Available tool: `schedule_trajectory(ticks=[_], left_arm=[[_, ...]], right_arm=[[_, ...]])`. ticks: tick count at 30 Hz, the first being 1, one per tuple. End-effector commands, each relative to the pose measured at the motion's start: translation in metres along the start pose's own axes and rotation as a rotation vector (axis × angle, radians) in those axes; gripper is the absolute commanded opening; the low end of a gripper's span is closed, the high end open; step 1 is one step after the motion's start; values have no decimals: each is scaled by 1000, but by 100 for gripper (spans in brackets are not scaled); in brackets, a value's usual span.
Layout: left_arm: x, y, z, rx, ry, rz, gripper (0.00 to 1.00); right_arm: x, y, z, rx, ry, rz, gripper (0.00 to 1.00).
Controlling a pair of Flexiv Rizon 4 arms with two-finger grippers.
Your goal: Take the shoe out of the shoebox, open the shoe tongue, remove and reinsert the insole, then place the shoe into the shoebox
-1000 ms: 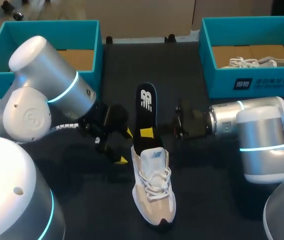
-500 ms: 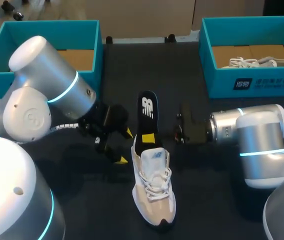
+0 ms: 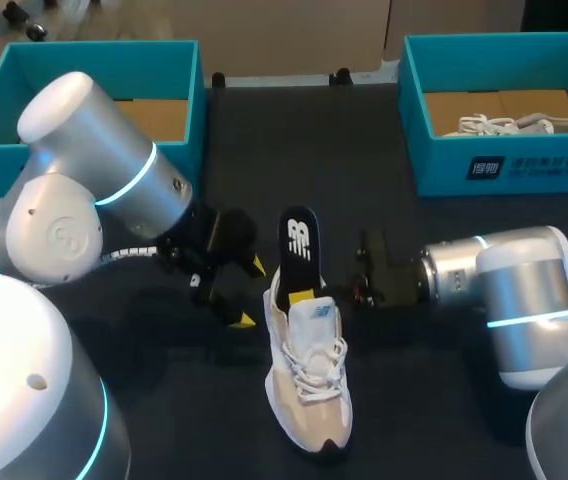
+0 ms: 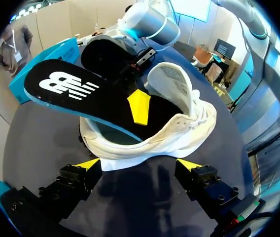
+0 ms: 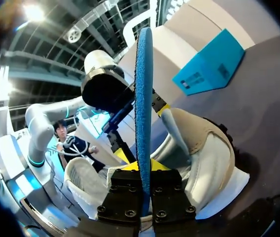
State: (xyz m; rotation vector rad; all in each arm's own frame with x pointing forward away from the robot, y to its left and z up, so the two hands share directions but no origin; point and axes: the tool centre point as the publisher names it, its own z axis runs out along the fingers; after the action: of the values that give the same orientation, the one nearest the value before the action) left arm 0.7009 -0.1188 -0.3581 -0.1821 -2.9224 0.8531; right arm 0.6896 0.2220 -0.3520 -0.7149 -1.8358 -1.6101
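My right pincer: clamped on the insole, its lower end inside the shoe.
My left pincer: spread wide, beside the heel.
Shoe: upright on the desk.

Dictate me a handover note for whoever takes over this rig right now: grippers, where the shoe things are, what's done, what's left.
Left gripper: open, beside the shoe.
Right gripper: shut on the insole, front end inside the shoe, heel end sticking out.
Shoe: on the table between left shoebox and right shoebox, tongue lifted.
Done: shoe out, tongue open, insole partly in; it has slid deeper over the last second.
Left: seat insole, box the shoe.
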Motion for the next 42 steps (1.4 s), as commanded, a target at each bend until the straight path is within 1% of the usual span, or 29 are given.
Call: schedule_trajectory(ticks=[1, 2, 4, 9, 11, 16, 19, 22, 24, 27, 29, 30, 32, 33, 37, 42], left_arm=[[1, 0, 1, 2, -2, 1, 100], [1, 0, 1, 2, -2, 1, 100], [1, 0, 1, 2, -2, 1, 100], [1, 0, 1, 2, -2, 1, 100], [1, 0, 1, 2, -2, 1, 100], [1, 0, 1, 2, -2, 1, 100], [1, 0, 1, 2, -2, 1, 100], [1, 0, 1, 2, -2, 1, 100], [1, 0, 1, 2, -2, 1, 100], [1, 0, 1, 2, -2, 1, 100], [1, 0, 1, 2, -2, 1, 100], [1, 0, 1, 2, -2, 1, 100], [1, 0, 1, 2, -2, 1, 100], [1, 0, 1, 2, -2, 1, 100], [1, 0, 1, 2, -2, 1, 100], [1, 0, 1, 2, -2, 1, 100]], right_arm=[[0, -4, 3, -5, 8, -14, 33], [1, -1, 3, -3, 6, -27, 39], [6, 3, 5, 5, 7, -52, 42], [16, 14, 10, 16, -7, -108, 39], [18, 18, 12, 18, -6, -119, 36], [17, 26, 13, 7, -16, -136, 33], [18, 31, 12, -28, -14, -153, 32], [17, 37, 9, -84, -7, -162, 33], [17, 40, 8, -100, -2, -171, 32], [15, 45, 9, -113, 2, -173, 26], [13, 48, 12, -116, 3, -167, 20], [12, 49, 13, -114, 2, -163, 15], [10, 50, 14, -115, -1, -152, 8], [9, 51, 15, -112, -6, -147, 0], [4, 48, 15, -105, -9, -112, 0], [2, 35, 14, -96, -30, -57, 0]])
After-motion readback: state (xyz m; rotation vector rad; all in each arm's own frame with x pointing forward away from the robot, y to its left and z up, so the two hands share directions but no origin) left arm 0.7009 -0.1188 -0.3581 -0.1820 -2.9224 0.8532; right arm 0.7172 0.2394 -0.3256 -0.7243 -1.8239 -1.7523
